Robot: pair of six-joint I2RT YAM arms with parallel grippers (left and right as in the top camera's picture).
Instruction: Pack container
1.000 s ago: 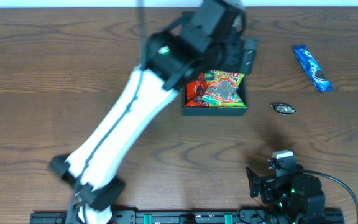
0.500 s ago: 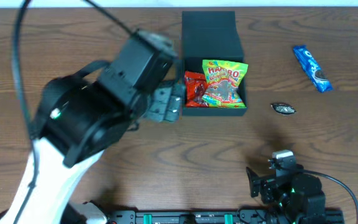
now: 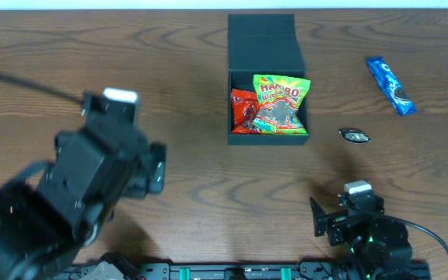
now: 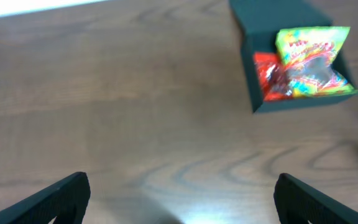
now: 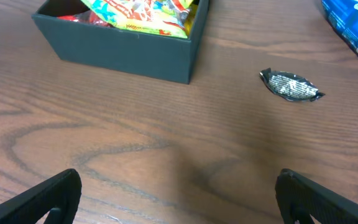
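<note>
The container (image 3: 268, 138), a dark square box with its flap lid (image 3: 262, 40) lying open behind it, sits at the far middle of the table. Inside lie a bright Haribo packet (image 3: 281, 99) and a red packet (image 3: 243, 109). The left wrist view shows the container (image 4: 291, 104) at the upper right, far ahead of my left gripper (image 4: 180, 194), which is open and empty over bare wood. My right gripper (image 5: 179, 191) is open too, low near the front edge. The container (image 5: 129, 55) stands ahead of it to the left.
A blue snack packet (image 3: 391, 85) lies at the far right. A small dark wrapped sweet (image 3: 355, 136) rests right of the container, also in the right wrist view (image 5: 289, 85). The bulky left arm (image 3: 84, 187) covers the near left of the table.
My left arm has drawn back from over the container to the near left, uncovering the box and its packets. The right arm has hardly shifted.
</note>
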